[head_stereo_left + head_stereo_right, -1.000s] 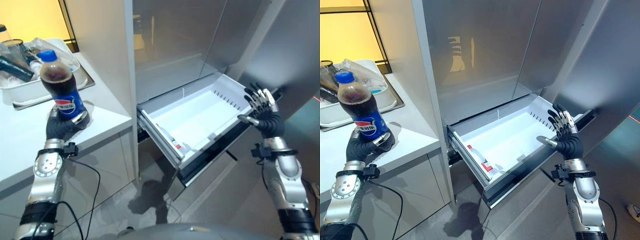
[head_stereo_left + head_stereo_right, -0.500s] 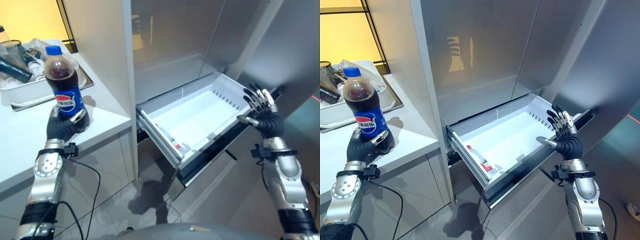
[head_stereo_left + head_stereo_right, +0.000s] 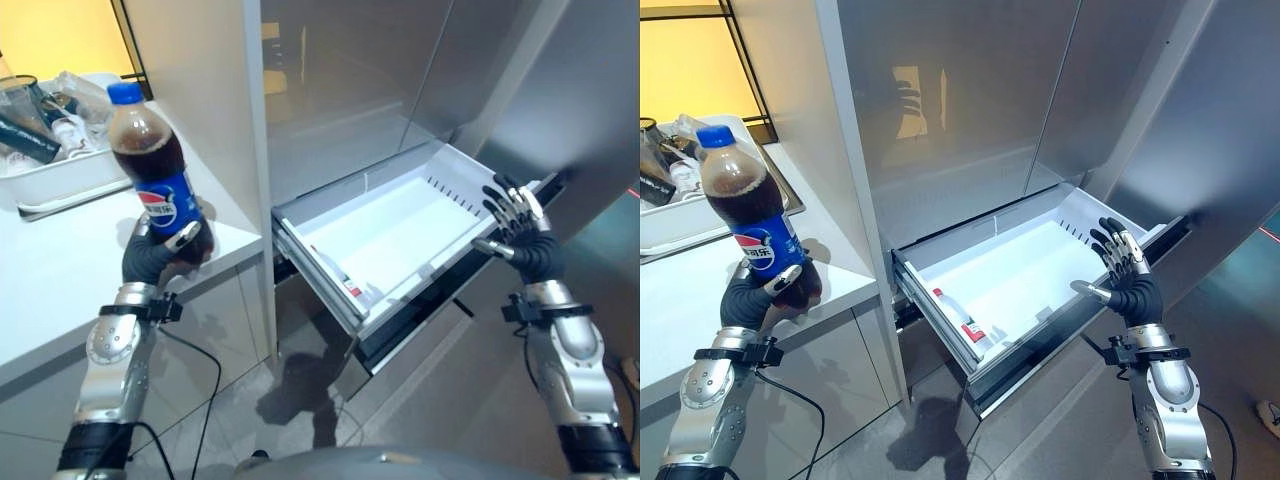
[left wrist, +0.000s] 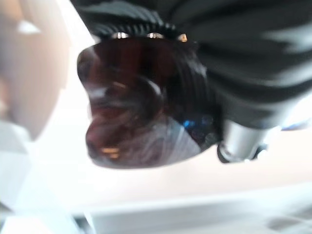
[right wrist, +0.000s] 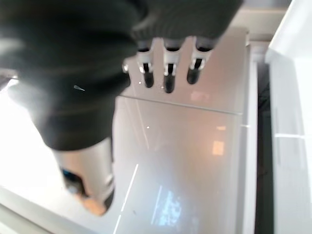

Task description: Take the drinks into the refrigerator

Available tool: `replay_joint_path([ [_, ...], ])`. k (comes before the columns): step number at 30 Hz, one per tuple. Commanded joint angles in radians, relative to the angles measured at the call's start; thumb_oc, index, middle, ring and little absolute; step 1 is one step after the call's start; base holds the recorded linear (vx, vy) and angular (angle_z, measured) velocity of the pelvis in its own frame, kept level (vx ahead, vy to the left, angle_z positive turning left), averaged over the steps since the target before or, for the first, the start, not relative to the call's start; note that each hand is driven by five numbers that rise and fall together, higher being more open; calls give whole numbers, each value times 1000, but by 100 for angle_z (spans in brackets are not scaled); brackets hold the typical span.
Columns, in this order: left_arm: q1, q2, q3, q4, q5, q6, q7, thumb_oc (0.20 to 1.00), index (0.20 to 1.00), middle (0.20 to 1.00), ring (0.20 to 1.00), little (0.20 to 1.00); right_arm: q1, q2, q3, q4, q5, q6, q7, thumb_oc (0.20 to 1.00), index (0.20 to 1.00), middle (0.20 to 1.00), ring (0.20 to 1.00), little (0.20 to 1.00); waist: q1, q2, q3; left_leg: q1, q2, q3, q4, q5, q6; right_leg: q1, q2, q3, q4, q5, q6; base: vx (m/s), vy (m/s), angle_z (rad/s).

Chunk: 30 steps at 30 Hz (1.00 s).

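Gripping a cola bottle (image 3: 155,172) near its base, the left hand (image 3: 158,253) has its fingers curled round the dark drink and holds it upright above the front edge of the white tabletop (image 3: 60,270), the blue cap at the top and the blue label just above the fingers. In the left wrist view the underside of the bottle shows dark and rounded right against the ribbed cover of that hand. Behind the bottle, further back on the tabletop, a white tray (image 3: 62,172) carries a clutter of other items too jumbled to tell apart. To the right of the tabletop stands the grey refrigerator (image 3: 970,110), its upper doors shut and its lower drawer (image 3: 1025,275) pulled out, white inside. A small bottle with a red and white label (image 3: 962,322) lies on its side along the near left wall of the drawer. The right hand (image 3: 1120,270) is raised beside the drawer's far right corner, fingers straight and spread, thumb apart, holding nothing; whether it touches the drawer edge cannot be told.
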Motion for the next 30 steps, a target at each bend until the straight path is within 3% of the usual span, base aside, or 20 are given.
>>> replay_joint_path([
  [1, -122, 25, 41, -166, -113, -99, -53, 200, 200, 200, 200, 200, -30, -49, -41, -16, -3, -36, 17, 1000, 1000, 1000, 1000, 1000, -11, 13, -7, -13, -54, -77, 21, -49, 90, -14, 9, -46, 96, -55, -6, 0, 0, 0],
  [11, -90, 37, -7, -306, -159, -78, -136, 200, 200, 200, 200, 200, -17, -75, -26, 8, 59, -16, 80, 1000, 1000, 1000, 1000, 1000, -8, 12, -8, -9, -56, -76, 24, -53, 90, -8, 7, -47, 93, -52, -6, -4, 0, 0],
  [12, -74, 51, -48, -336, -169, -61, -178, 200, 200, 200, 200, 200, -22, -102, 2, 28, 146, 9, 150, 1000, 1000, 1000, 1000, 1000, -5, 10, -7, -9, -56, -76, 26, -53, 90, -7, 7, -47, 93, -52, -6, 0, 0, 0],
  [18, -60, 113, -140, -331, -149, -45, -219, 200, 200, 200, 200, 200, -56, -186, 55, 38, 227, 31, 210, 1000, 1000, 1000, 1000, 1000, 1, 7, -6, -4, -54, -74, 25, -59, 87, 2, 10, -44, 88, -56, -4, 0, 0, 0],
  [23, -102, 128, -328, -304, -206, -2, -271, 200, 200, 200, 200, 200, -188, -271, 184, 83, 334, 55, 265, 1000, 1000, 1000, 1000, 1000, 9, 2, -6, -5, -57, -70, 28, -58, 87, 1, 8, -43, 86, -51, -2, 0, 0, 0],
  [30, -133, 194, -472, -287, -210, 36, -311, 200, 200, 200, 200, 200, -322, -352, 331, 26, 439, 96, 344, 1000, 1000, 1000, 1000, 1000, 14, 2, -4, -5, -57, -61, 30, -59, 86, 0, 7, -34, 84, -47, 2, 0, 0, 0],
])
